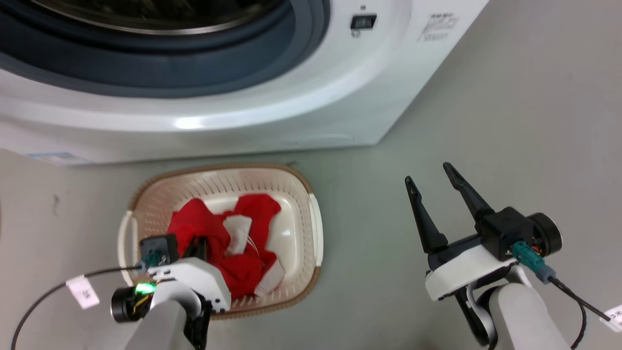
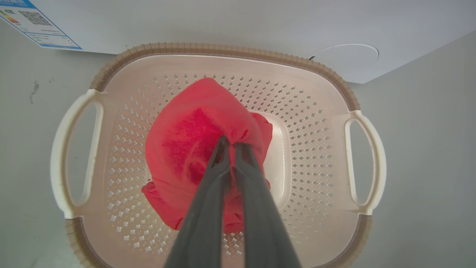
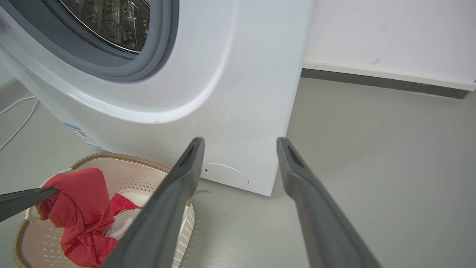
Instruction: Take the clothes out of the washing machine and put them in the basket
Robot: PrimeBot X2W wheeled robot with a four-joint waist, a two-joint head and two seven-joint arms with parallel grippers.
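Down by the foot of the washing machine [image 1: 291, 112], the job looks close to done from where I stand. Red clothes [image 2: 186, 149] are heaped in the basket [image 2: 223, 48], which sits on the floor [image 1: 486, 146] just in front of the machine. The slice of steel drum [image 3: 115, 22] that I can see past the grey seal [image 1: 146, 73] shows bare metal and no red. Most of the drum is out of my sight, though, so I can't swear it is empty.

What seems left is the letting go. The left gripper [image 2: 229, 143] has its jaws pressed nearly together, pinching a fold of the red cloth right at the tips. From that pinch the fabric peaks up and drapes away below and to either side of the jaws, its lower folds lying on the basket's perforated bottom. Some white trim [image 1: 238, 233] shows in the pile just beyond the jaws. I judge that parting the jaws would drop the last of it cleanly inside the rim, since the whole bundle hangs well within the basket walls.

The right gripper [image 1: 427, 172] hangs over bare floor with its jaws spread wide and nothing between them. The basket and its clothes lie well off to the left of those jaws and lower, and the machine's front stands ahead of the tips.
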